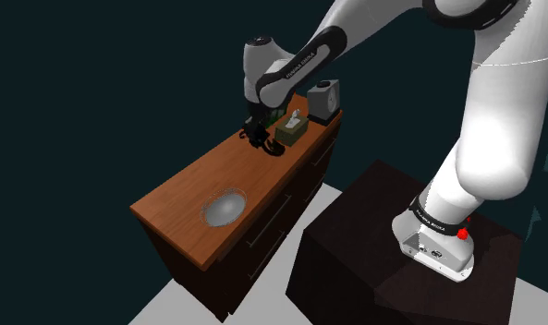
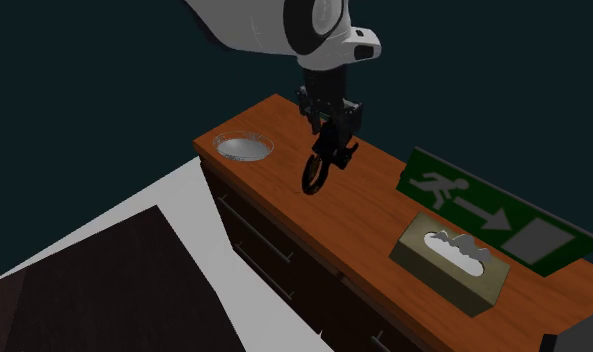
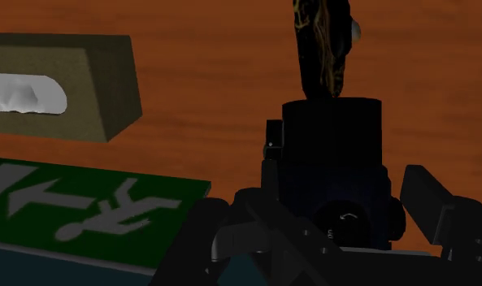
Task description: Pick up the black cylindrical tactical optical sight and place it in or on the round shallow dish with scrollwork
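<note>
My gripper (image 1: 257, 129) (image 2: 330, 128) is shut on the black cylindrical sight (image 1: 268, 145) (image 2: 318, 168), which hangs tilted from the fingers just over the wooden dresser top (image 1: 184, 194). In the wrist view the sight (image 3: 332, 154) fills the space between the two black fingers (image 3: 439, 213), with the gripper (image 3: 332, 215) clasped around its base. The round shallow silvery dish (image 1: 224, 210) (image 2: 244, 147) rests on the dresser toward its near end in the shoulder view, well apart from the gripper and with nothing in it.
An olive tissue box (image 1: 292, 127) (image 2: 452, 262) (image 3: 60, 89) and a flat green exit sign (image 2: 494, 205) (image 3: 93, 207) lie beyond the gripper, away from the dish. A grey box (image 1: 324, 97) stands at the dresser's far end. The dark stand (image 1: 392, 249) is beside the dresser.
</note>
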